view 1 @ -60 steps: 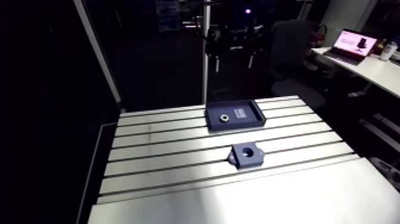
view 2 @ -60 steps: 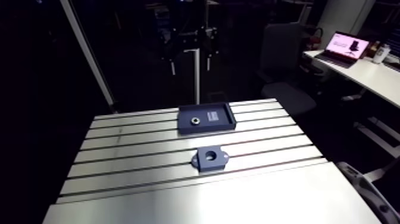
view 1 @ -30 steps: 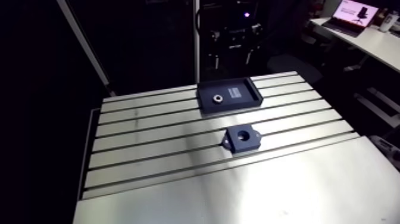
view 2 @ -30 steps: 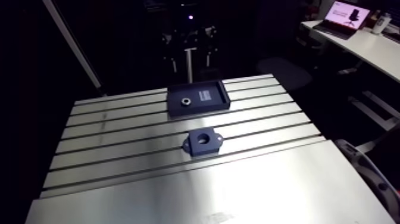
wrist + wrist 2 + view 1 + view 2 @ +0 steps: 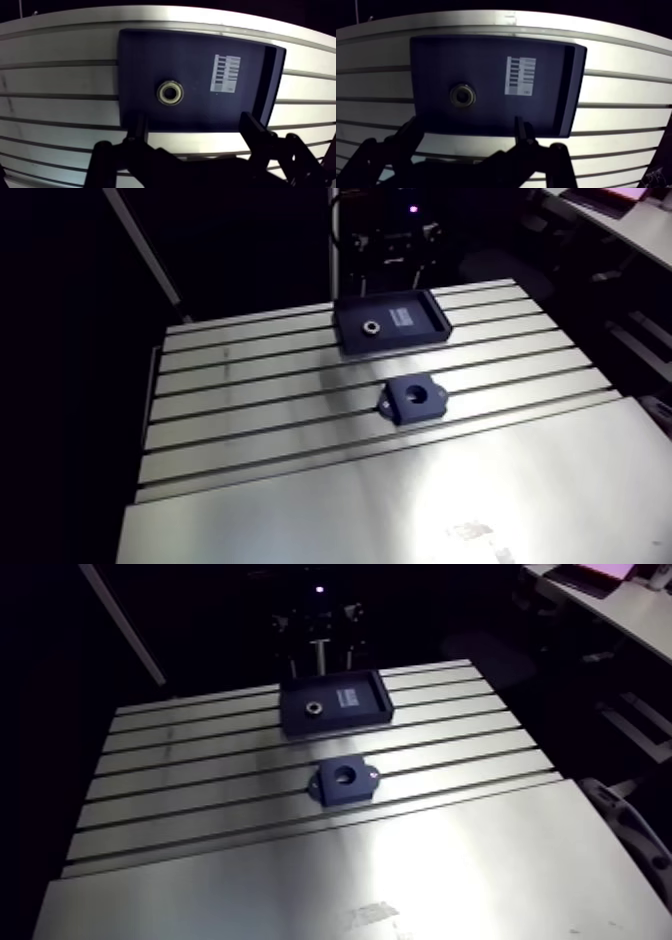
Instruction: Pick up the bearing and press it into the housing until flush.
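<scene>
Step in hand, my read: approach for the pick. Tool [image 5: 194,122] hangs over tray [image 5: 145,60], its 2 fingers spread wide, nothing held. Bearing [image 5: 170,93] lies flat in tray, ahead of the fingers and nearer 1 of them, so not centred yet.

To do it well:
- Shift tool till ring sits midway btw fingers.
- Come straight down, mind the tray rim.
- Close on the outer edge only and keep it level. A tilted grip would likely cock it at the bore.

Housing [image 5: 414,398] waits on table [image 5: 250,418], near tray but apart, bore up and empty.

Materials, shapes:
- Table: brushed aluminium, long parallel slots.
- Bearing: small metal ring, pale shiny face, dark centre hole. Prob. slick.
- Label [image 5: 227,73]: white, printed, beside bearing.
- Tray: dark, matt, shallow rectangle w/ raised rim.
- Housing: dark block, round bore, small ears at sides.
</scene>
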